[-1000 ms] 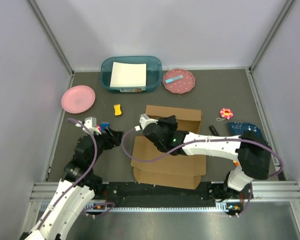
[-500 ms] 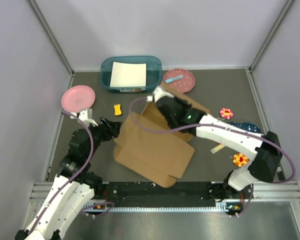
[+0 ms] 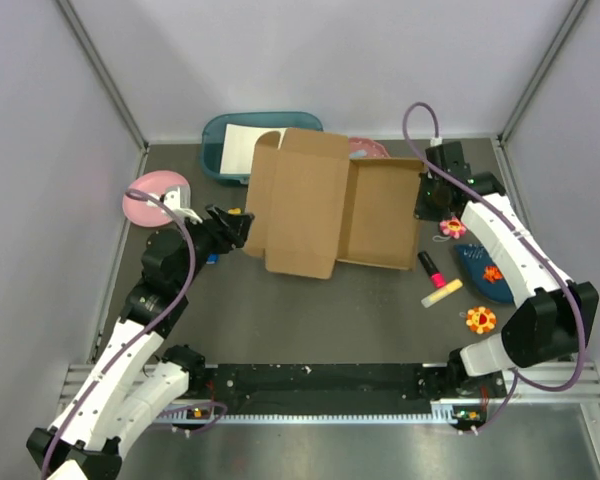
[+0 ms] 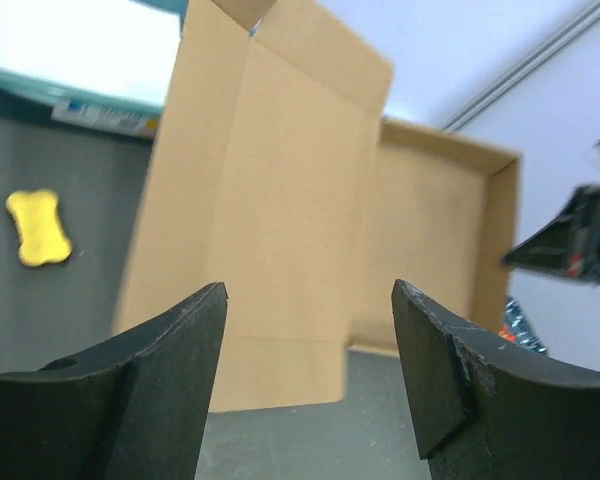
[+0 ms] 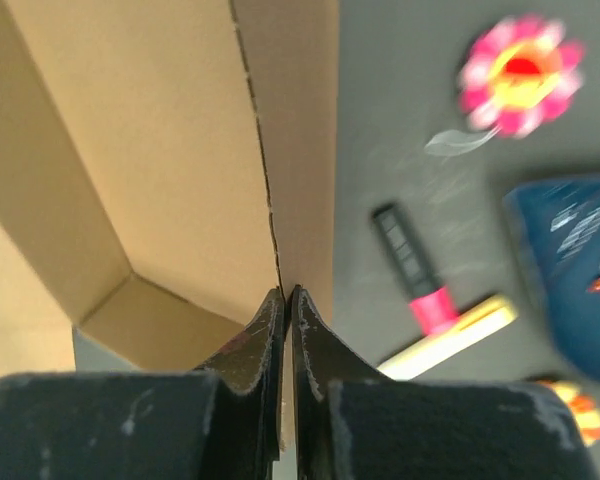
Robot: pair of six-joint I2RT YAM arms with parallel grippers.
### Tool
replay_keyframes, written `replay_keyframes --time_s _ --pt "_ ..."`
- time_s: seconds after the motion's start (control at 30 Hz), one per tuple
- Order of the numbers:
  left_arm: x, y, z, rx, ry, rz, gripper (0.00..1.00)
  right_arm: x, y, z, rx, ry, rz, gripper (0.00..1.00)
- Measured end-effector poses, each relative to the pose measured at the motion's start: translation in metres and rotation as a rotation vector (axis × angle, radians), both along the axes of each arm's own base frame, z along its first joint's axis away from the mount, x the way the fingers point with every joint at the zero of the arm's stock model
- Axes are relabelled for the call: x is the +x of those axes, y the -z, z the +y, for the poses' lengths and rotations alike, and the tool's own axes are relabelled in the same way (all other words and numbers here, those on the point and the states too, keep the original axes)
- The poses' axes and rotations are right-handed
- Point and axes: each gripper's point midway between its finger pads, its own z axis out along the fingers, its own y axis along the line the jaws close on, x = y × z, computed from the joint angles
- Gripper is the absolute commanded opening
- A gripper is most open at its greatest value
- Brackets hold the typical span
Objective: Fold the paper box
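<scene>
Bright, even light with soft shadows; right wrist view blurred.

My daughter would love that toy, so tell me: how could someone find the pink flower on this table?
Start at the big brown cardboard box lying open on the dark table. Just off its right-hand wall, beside a blue bag, lies a small flower. Its petals are pink around a yellow centre, while the flower nearer the front is orange.

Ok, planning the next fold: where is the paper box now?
Top view: the paper box is open at centre-back, overlapping the teal bin, its right wall pinched by the right arm's fingers.
</scene>
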Motion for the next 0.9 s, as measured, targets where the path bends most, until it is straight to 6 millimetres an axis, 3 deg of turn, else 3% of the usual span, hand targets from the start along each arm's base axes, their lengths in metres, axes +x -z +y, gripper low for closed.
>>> replay_keyframes --time_s 0.1,0.2,0.47,0.57,0.67,0.73,0.8,0.9 --pt "0.002 -0.025 -0.007 -0.055 0.022 -0.062 0.72 -0.019 0.021 0.021 0.192 0.077 0.084 0.0" --pt "0.003 -0.041 -0.011 -0.102 0.04 -0.11 0.72 -0.036 0.027 0.042 0.365 0.166 0.145 0.0" --pt "0.006 -0.051 -0.02 -0.132 0.076 -0.146 0.71 -0.073 0.035 0.075 0.663 0.433 0.204 0.0" --pt "0.024 -0.033 -0.029 -0.115 0.083 -0.097 0.7 -0.089 0.051 0.087 0.718 0.519 0.229 0.0" --pt "0.038 0.012 -0.038 -0.078 0.091 0.022 0.7 -0.107 0.078 0.096 0.746 0.597 0.262 0.0" --pt "0.035 0.041 -0.04 -0.058 0.095 0.094 0.7 -0.117 0.092 0.099 0.742 0.638 0.273 0.0" --pt "0.032 0.052 -0.041 -0.05 0.1 0.119 0.7 -0.119 0.098 0.102 0.741 0.666 0.274 0.0" --pt "0.031 0.049 -0.044 -0.052 0.109 0.107 0.71 -0.11 0.098 0.109 0.772 0.696 0.251 0.0"
